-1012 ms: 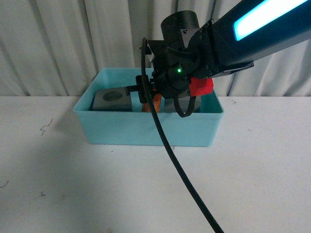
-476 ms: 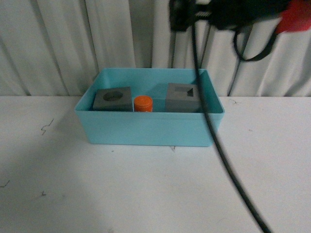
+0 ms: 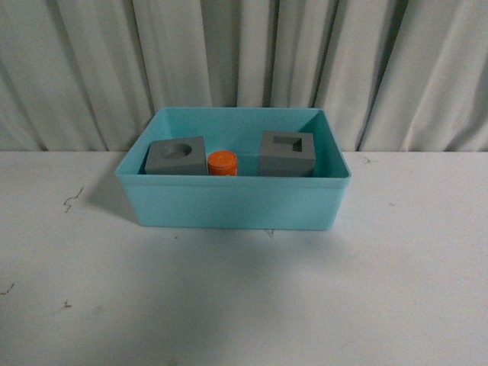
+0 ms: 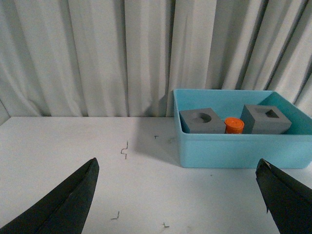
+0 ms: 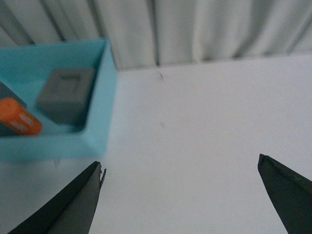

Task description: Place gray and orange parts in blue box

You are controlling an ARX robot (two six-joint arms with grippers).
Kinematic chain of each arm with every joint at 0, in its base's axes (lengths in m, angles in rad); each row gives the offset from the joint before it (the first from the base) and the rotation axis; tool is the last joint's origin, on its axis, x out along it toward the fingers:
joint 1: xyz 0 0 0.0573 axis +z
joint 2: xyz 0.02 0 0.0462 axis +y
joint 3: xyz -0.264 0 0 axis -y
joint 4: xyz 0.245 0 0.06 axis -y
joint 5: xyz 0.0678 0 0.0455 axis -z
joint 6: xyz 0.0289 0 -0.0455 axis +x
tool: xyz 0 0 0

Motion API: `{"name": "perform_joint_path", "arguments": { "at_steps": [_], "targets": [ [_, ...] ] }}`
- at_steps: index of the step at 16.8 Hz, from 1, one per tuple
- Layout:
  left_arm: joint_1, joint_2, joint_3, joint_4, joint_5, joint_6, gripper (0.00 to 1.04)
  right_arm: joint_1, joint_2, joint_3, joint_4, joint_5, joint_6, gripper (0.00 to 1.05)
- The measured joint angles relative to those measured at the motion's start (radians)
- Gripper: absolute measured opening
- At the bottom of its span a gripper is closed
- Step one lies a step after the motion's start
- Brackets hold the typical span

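Inside blue box: gray cube, round recess; orange cylinder between; gray cube, rectangular recess. All upright.

Our right arm and its black cable are gone from the front view now. A second ago they hung over the blue box and hid the orange cylinder and the gray cube with the rectangular recess. Now we see both, with the cylinder standing upright.
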Motion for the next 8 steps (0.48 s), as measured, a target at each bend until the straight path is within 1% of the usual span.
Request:
{"name": "perform_joint_path", "arguments": {
  "at_steps": [3,4,5,6,7,8],
  "targets": [
    [0.000,0.000,0.000,0.000,0.000,0.000,0.98,-0.016,-0.117,-0.110,-0.052,0.021,0.039,0.98],
    [0.000,0.000,0.000,0.000,0.000,0.000,0.98,-0.002,-0.220,-0.203,-0.100,0.074,0.093,0.98],
    [0.000,0.000,0.000,0.000,0.000,0.000,0.98,0.021,-0.288,-0.264,-0.129,0.086,0.142,0.98],
    [0.000,0.000,0.000,0.000,0.000,0.000,0.98,0.026,-0.298,-0.270,-0.121,0.085,0.171,0.98],
    [0.000,0.000,0.000,0.000,0.000,0.000,0.98,-0.003,-0.260,-0.325,0.151,0.047,0.146,0.91],
    [0.000,0.000,0.000,0.001,0.000,0.000,0.98,-0.020,-0.253,-0.405,0.361,0.043,0.071,0.80]
  ]
}}
